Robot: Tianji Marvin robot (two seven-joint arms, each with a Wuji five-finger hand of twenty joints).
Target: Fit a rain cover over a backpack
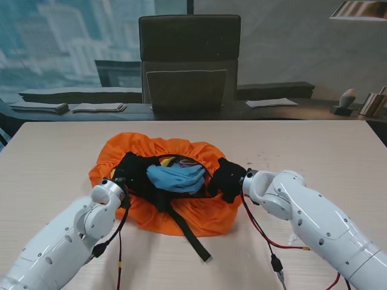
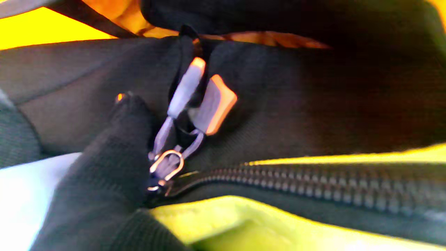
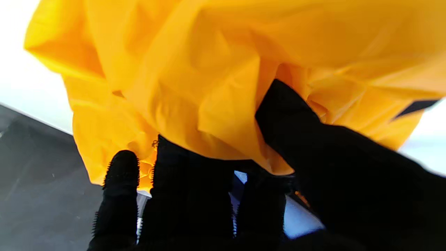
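The orange rain cover (image 1: 193, 214) is lying spread and crumpled on the bench, its gathered rim puffing up in a ring around the backpack (image 1: 175, 178). The backpack is sitting inside that ring, dark-bodied with a blue patch facing up, only partly wrapped. A black strap (image 1: 190, 235) is trailing from it across the cover's nearer edge. Up close, the backpack's zipper (image 2: 296, 183) is running beside yellow trim, its grey-and-orange pulls (image 2: 200, 99) dangling.

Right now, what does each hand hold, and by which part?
The right hand grips the orange rain cover by its edge. The left hand is beside the backpack's zipper pulls; its grip cannot be told.
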